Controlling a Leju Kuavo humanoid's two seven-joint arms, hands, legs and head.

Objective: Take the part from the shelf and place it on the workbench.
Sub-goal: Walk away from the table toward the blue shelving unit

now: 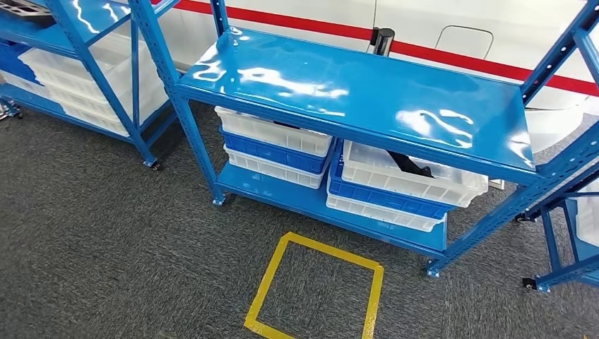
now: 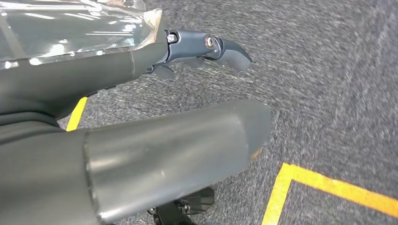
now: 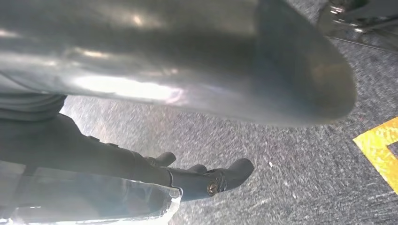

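A black part (image 1: 410, 164) lies in a white bin (image 1: 452, 185) on the lower level of the blue shelf (image 1: 353, 92), toward its right side; the top board hides part of it. In the left wrist view my left hand (image 2: 117, 140) hangs over grey carpet, its thumb and dark fingers (image 2: 211, 49) apart and holding nothing. The right wrist view shows my right hand (image 3: 141, 93) the same way, its dark fingers (image 3: 211, 180) spread away from the thumb with nothing in them.
Stacked white and blue bins (image 1: 275, 145) fill the shelf's lower left. The glossy top board is bare. A yellow taped square (image 1: 318, 289) marks the carpet in front. More blue shelving stands at the far left (image 1: 78, 63) and right (image 1: 572, 233).
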